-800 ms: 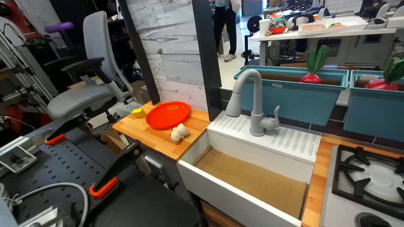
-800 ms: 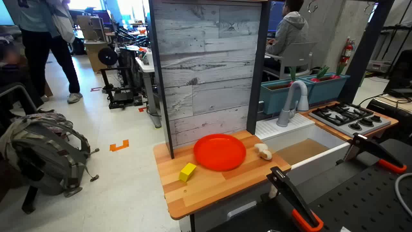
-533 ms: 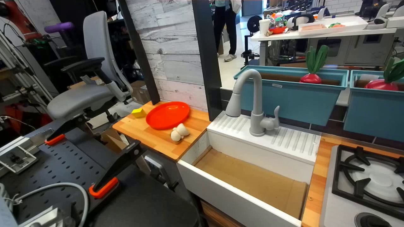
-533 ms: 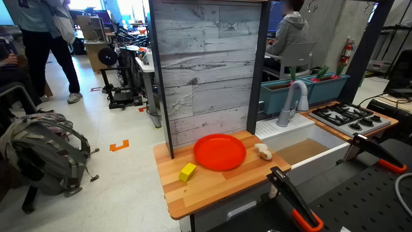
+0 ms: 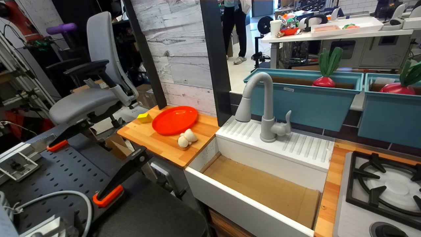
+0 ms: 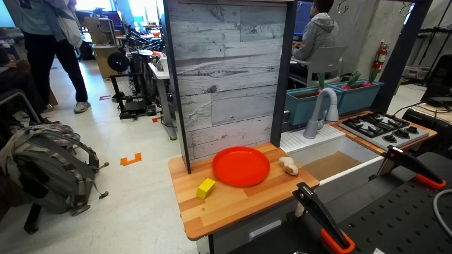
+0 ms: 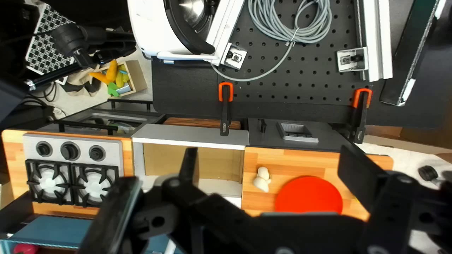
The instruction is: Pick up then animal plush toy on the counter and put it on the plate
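Observation:
The animal plush toy [image 5: 187, 138] is cream-white and lumpy and lies on the wooden counter [image 5: 161, 146], close to the sink side. It also shows in an exterior view [image 6: 289, 166] and in the wrist view [image 7: 262, 179]. The red plate [image 5: 175, 120] lies flat beside it, a small gap apart; it shows in an exterior view [image 6: 241, 166] and in the wrist view [image 7: 309, 194], its lower part there hidden by my gripper. My gripper [image 7: 269, 151] is open and empty, high above the counter, with plush toy and plate between its spread fingers in that view. Neither exterior view shows it.
A yellow block [image 6: 205, 188] lies on the counter beside the plate. The white sink [image 5: 250, 200] with a grey faucet [image 5: 268, 108] adjoins the counter. A plank wall [image 6: 229, 77] rises behind the plate. Black clamps [image 5: 121, 174] with orange handles stand along the front.
The plush toy, the plate and the yellow block have not moved. No arm shows in the exterior views before or now. Only a seated person at the far left shifts slightly.

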